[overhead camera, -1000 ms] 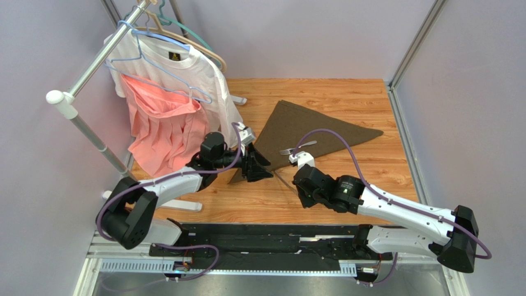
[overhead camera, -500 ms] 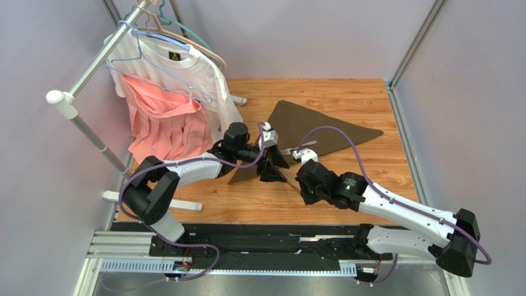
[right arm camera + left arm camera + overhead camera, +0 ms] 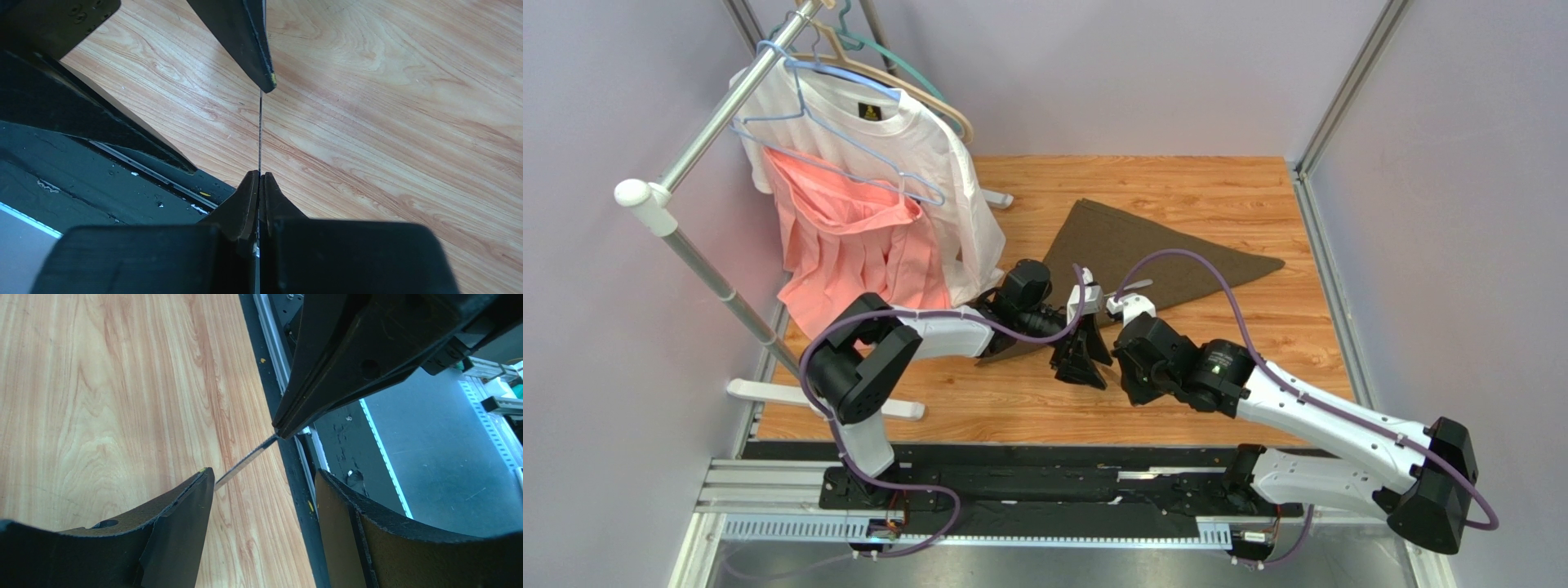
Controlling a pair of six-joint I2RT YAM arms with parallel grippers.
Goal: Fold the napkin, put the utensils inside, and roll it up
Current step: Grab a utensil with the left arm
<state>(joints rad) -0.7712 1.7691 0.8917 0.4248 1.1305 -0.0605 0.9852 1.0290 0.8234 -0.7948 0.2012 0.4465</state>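
Observation:
The napkin (image 3: 1161,251) lies folded into a dark olive-brown triangle on the wooden table. A silver fork (image 3: 1140,286) rests on its near edge. My right gripper (image 3: 258,177) is shut on the thin knife (image 3: 260,135), which sticks out edge-on over the wood. In the left wrist view the knife (image 3: 245,460) runs from the right gripper (image 3: 279,432) down behind one of my left fingers (image 3: 178,520). My left gripper (image 3: 263,473) stands open at the knife's free end, just left of the right gripper (image 3: 1119,368) in the top view.
A clothes rack at the left carries a white T-shirt (image 3: 916,159) and a pink garment (image 3: 848,257) on hangers; its foot (image 3: 824,398) lies on the table. A black rail (image 3: 1051,472) runs along the near edge. A metal frame (image 3: 1326,257) borders the right side.
My left arm has swung right, from the napkin's near corner to the knife's free end, staying open. The right gripper has kept the knife and shifted slightly.

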